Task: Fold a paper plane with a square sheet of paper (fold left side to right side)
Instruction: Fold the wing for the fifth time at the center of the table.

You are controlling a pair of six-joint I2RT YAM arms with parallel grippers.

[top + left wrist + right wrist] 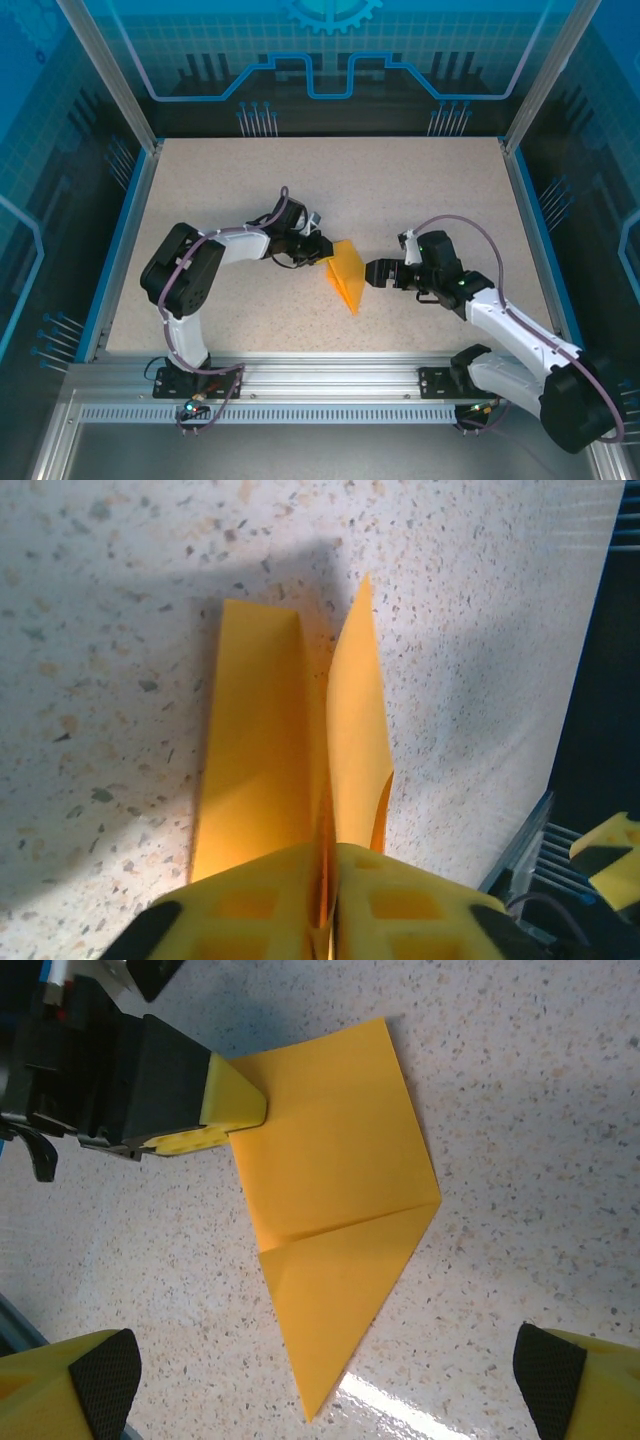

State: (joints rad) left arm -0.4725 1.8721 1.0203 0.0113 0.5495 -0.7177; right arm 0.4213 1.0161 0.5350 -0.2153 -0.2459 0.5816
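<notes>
Hold the thin bright orange paper sheet (347, 276), part-folded to a point, pinched firm; swing the left flap over onto the right, matching edges before pressing the crease. Sits mid-table, point toward the near edge, wide end clamped in the left gripper (322, 252), with the right gripper (372, 273) just beside it, spread wide and holding nothing.

My left arm (190, 270) is bent at the elbow and reaches inward. My left gripper (326, 260) is pinched tight on an edge of the orange paper (347, 282), its yellow fingers (270, 905) pressed together. My right arm (520, 330) stretches in from the other side. My right gripper (372, 272) faces the left one, jaws spread wide, holding nothing.
</notes>
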